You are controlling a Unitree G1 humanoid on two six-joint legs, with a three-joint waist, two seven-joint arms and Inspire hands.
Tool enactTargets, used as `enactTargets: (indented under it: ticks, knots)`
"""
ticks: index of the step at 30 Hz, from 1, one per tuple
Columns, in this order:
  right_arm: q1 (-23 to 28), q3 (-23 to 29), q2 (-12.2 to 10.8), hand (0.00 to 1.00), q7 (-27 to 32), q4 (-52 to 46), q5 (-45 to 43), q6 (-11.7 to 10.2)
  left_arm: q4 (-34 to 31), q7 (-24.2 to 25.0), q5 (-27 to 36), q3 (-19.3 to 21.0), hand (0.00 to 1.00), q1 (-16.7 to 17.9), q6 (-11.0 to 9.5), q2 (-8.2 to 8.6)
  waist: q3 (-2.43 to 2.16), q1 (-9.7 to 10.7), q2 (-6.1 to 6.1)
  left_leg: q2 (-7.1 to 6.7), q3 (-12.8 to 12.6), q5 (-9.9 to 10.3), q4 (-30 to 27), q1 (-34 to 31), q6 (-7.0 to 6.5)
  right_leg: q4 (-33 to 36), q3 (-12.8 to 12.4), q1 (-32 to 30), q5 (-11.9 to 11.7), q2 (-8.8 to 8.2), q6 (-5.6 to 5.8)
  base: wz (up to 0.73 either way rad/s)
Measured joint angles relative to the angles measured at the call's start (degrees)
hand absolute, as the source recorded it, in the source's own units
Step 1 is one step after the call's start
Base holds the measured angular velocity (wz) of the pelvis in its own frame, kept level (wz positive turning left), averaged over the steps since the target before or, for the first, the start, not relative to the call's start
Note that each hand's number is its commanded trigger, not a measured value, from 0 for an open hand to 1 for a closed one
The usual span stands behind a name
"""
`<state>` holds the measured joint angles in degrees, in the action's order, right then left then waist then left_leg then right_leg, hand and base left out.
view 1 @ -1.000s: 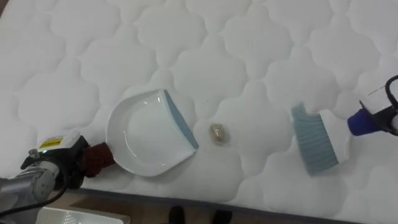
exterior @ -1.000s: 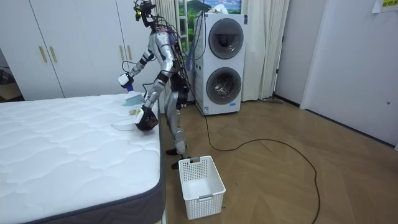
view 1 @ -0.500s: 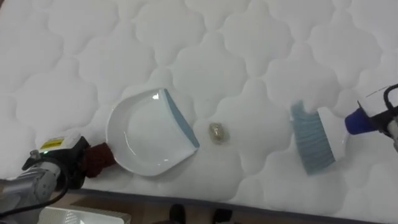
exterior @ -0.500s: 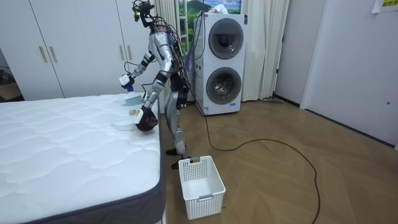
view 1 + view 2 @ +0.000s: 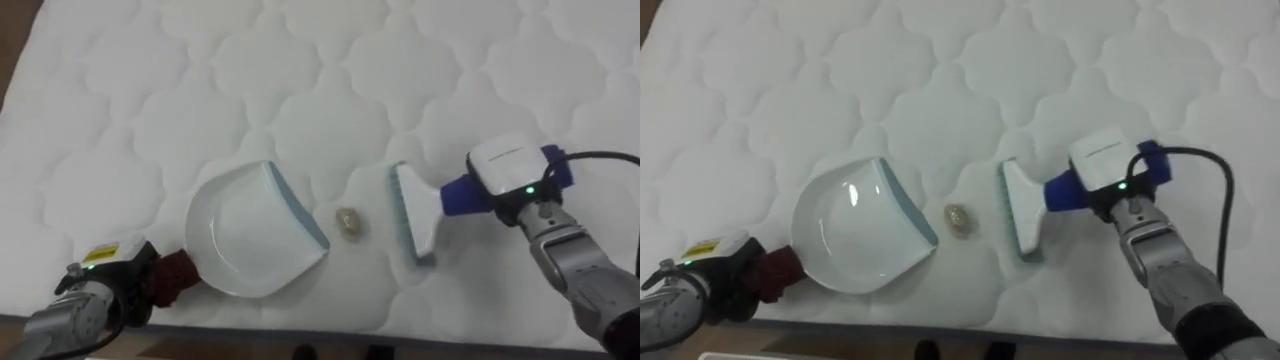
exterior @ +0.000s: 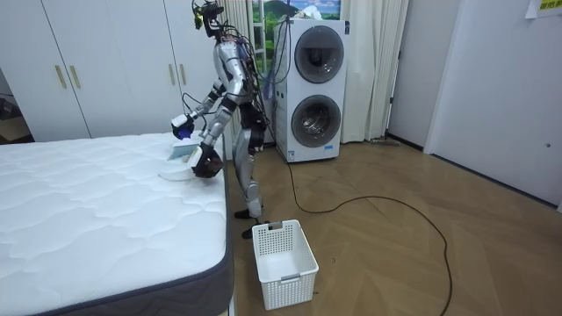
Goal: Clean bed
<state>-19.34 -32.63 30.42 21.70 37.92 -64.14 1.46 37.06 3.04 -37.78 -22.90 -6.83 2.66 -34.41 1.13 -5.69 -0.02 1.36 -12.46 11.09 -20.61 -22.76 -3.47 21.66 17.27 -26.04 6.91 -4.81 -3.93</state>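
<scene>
bed [image 5: 300, 60]: white quilted mattress, one small beige crumb [image 5: 348, 222] near its front edge | crumb lies on the quilting, between the blue lip of the white dustpan [image 5: 245, 235] and the brush [image 5: 412, 212] bristles, outside the pan | right hand [image 5: 510, 180]: fingers closed round brush's blue handle | left hand [image 5: 125, 290]: at dustpan's dark red handle, hold can't be told | white basket [image 6: 285, 254] on floor beside bed

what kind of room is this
Probably a bedroom in a home or a mock flat that doubles as a laundry space: a bed with a bare white quilted mattress, white wardrobe doors behind it, and a stacked washer and dryer nearby.
</scene>
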Motion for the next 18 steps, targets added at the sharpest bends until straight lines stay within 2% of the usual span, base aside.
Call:
enactTargets:
  ticks: [4,7,12,15,18]
  knots:
    - [0.00,-0.36,0.11,1.00,-0.65,-2.77,1.89,-0.10,-0.60,0.87,0.00,0.09,1.00,0.72,0.71,0.00,0.04,-0.24,-0.07,-0.11,-0.02,0.01,0.44,0.02,-0.02,-0.21,-0.14,0.06,0.03,-0.02,0.05,0.00]
    - [0.00,-2.63,0.02,1.00,-1.34,-4.36,4.29,-0.30,-2.59,1.12,0.00,0.00,1.00,1.62,0.80,0.00,0.06,-0.83,-0.11,-0.13,-0.15,-0.04,0.79,0.04,-0.06,-0.37,-0.11,-0.12,0.08,-0.02,0.13,0.00]
    - [0.25,-5.05,-1.02,1.00,-5.66,-7.69,5.71,-1.99,-2.70,1.86,0.03,0.11,1.00,1.49,0.69,0.00,0.19,-1.03,-0.30,-0.13,-0.33,-0.15,0.92,-0.25,-0.06,-0.68,-0.10,-0.50,0.18,0.01,0.27,0.00]
    - [0.19,-6.41,-0.99,1.00,-8.09,-9.28,6.43,-2.38,-2.72,2.22,0.04,0.10,1.00,1.36,0.46,-0.10,0.40,-1.25,-0.65,-0.17,-0.31,-0.15,0.88,-0.47,-0.07,-1.00,-0.09,-0.53,0.18,0.02,0.30,0.00]
    - [0.42,-6.79,-1.06,1.00,-10.80,-10.42,8.35,-2.78,-2.82,2.22,0.04,0.12,1.00,1.34,0.06,-0.10,0.42,-1.21,-0.70,-0.20,-0.31,-0.07,0.89,-0.85,-0.17,-0.99,-0.02,-0.88,0.22,-0.03,0.42,0.01]
